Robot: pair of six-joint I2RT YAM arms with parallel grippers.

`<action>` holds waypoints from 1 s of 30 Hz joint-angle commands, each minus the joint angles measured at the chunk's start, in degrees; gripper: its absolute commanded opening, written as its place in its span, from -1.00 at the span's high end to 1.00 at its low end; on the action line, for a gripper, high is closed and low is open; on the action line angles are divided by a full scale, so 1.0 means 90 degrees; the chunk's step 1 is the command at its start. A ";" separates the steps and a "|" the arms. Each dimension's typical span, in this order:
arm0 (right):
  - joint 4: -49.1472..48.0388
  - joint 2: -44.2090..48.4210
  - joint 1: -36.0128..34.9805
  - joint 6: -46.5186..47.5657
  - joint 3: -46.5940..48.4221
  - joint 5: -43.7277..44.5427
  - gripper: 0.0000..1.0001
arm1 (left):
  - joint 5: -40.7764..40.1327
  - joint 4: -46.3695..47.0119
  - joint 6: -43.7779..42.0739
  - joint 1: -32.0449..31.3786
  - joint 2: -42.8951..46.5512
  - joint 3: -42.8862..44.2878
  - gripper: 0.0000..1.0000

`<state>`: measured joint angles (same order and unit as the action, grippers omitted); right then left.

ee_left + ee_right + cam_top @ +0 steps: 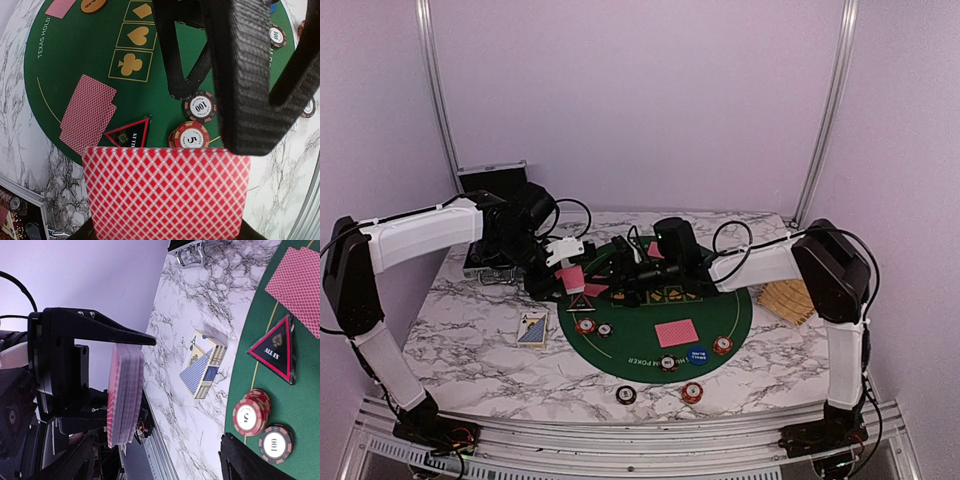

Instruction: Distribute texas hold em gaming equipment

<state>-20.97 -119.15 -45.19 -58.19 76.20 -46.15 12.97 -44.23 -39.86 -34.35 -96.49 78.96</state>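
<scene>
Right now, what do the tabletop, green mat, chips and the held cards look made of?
Tabletop: marble-look slab, grey veins on white; stone or printed laminate, can't tell.
Green mat: matte, felt-like cloth, printed gold suits.
Chips: moulded plastic or clay composite, glossy centre labels.
Held cards: coated card or plastic, smooth lattice print.

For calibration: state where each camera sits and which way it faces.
Top external: high behind the robot, looking down on the round green felt mat; left arm and right arm show.
Left wrist: above the mat, facing down; the pink-red-backed card deck in the left gripper fills the bottom.
Right wrist: low over the mat, facing that gripper and deck; own finger bottom right.
Both wrist views share the black triangular marker.
</scene>
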 commanded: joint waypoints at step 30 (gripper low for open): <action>-0.1533 -0.1227 -0.0232 -0.1074 0.1116 -0.0757 -0.66 | -0.0025 -0.0031 -0.0044 -0.0134 -0.0181 0.0348 1.00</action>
<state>-31.53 -128.38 -46.63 -66.19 82.89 -52.14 12.71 -44.34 -40.05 -35.20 -97.47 80.73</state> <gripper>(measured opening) 0.830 0.660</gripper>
